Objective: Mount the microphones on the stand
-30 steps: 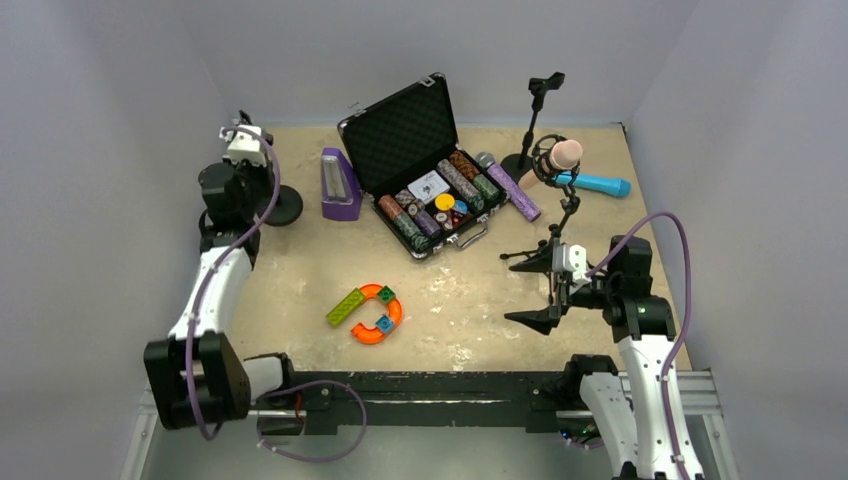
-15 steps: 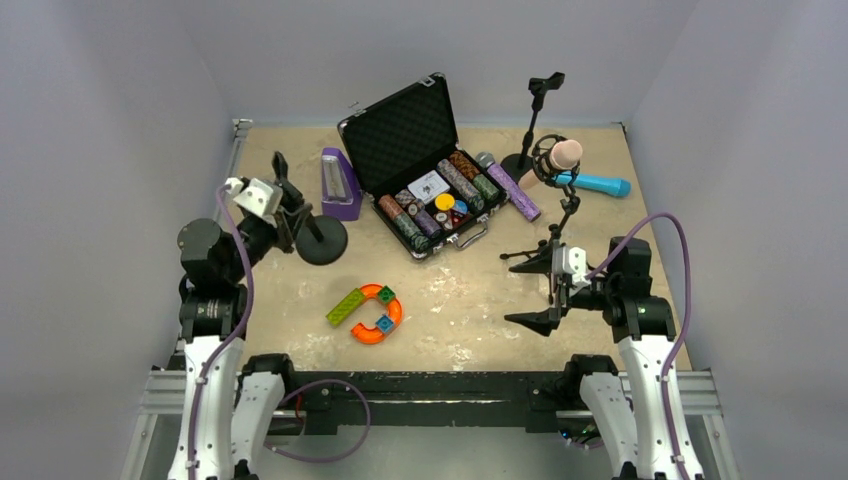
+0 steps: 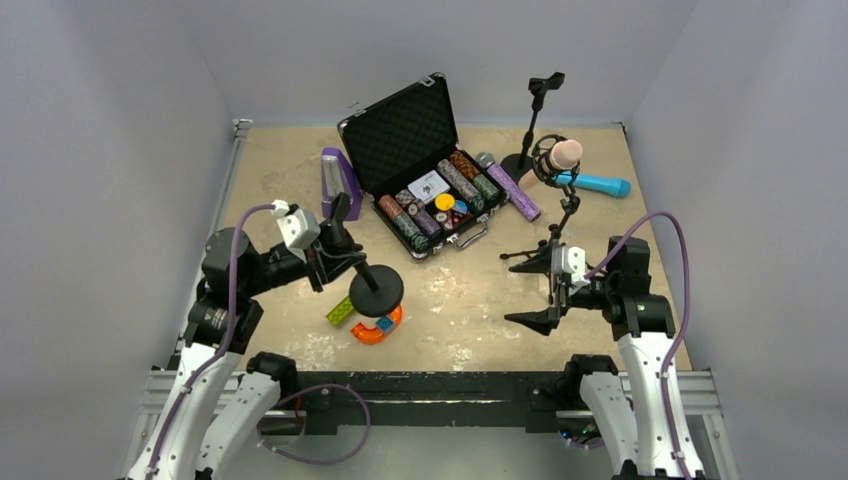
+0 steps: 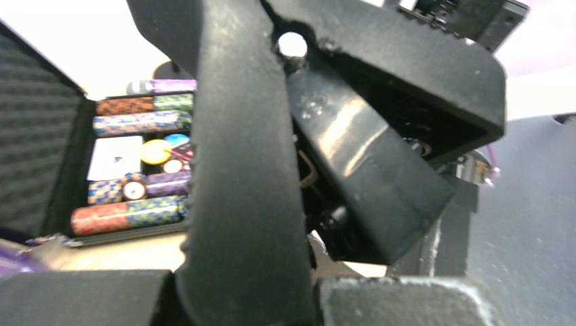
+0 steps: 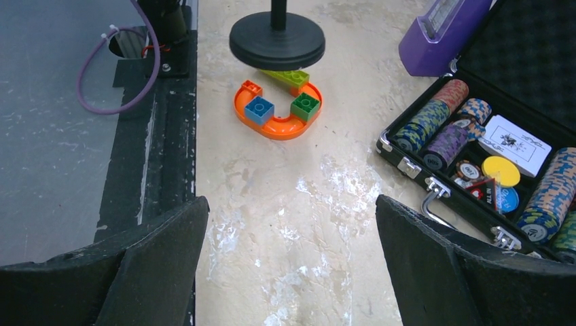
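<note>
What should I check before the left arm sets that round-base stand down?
1. Grip on the stand: the left gripper is shut on the pole of the round-base stand. Ok.
2. Landing spot: the base hangs over the orange toy block. Not ok.
3. Stand upright: the views do not settle its lean. Cannot tell.
4. Other arm ready: the right gripper is open and holds nothing. Ok.
5. Microphones to mount: the purple microphone and the blue microphone lie loose on the table. Ok.
6. Pink microphone: it sits in the holder of the tripod stand. Ok.
</note>
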You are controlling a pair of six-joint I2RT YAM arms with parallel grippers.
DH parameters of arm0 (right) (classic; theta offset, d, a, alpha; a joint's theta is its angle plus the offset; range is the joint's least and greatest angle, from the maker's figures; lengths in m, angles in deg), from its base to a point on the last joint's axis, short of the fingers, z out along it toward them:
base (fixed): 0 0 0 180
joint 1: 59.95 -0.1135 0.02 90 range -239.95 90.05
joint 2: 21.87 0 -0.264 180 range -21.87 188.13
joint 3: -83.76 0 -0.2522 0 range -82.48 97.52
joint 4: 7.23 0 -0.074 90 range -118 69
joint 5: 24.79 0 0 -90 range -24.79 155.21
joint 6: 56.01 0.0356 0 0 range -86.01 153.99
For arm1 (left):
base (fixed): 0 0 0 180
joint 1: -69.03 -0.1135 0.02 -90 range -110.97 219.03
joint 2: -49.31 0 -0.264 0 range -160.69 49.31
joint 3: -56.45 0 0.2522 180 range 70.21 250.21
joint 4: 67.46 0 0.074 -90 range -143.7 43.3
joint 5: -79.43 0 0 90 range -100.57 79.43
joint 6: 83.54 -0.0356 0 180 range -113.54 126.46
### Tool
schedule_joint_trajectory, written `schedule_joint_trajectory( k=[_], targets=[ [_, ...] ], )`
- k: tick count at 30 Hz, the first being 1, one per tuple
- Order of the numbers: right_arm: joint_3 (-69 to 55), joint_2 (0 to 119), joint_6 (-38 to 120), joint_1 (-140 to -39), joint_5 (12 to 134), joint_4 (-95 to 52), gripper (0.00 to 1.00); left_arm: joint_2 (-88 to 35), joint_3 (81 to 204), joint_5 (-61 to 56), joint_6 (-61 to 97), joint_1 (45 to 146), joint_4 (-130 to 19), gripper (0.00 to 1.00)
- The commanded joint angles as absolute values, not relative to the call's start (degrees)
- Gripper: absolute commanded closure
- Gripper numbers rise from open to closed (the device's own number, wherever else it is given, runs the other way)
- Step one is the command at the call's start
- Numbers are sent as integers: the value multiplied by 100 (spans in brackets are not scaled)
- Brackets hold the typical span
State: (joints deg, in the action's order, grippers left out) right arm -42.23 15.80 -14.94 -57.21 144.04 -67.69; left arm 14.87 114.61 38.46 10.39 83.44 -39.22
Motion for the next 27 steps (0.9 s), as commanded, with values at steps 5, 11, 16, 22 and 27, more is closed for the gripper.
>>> schedule_joint_trajectory(
  k=[5,11,16,22,27],
  targets=[
    [-4126,1626,-1598,-5667,14407,-6787,3,871,11862,3567,587,9748,-4366,100],
    [-4128,1662,-1602,-5652,14376,-6778,3,-89,12329,3288,-253,10639,-4373,100],
    [-4127,1658,-1611,-5644,14354,-6775,3,-982,12610,3366,-584,11019,-4929,100],
    [-4134,1669,-1620,-5635,14334,-6776,3,-1920,12507,3402,-880,11182,-6027,100],
    [-4126,1707,-1614,-5635,14334,-6784,3,-2396,12171,3332,-1070,11227,-6955,100]
  ],
)
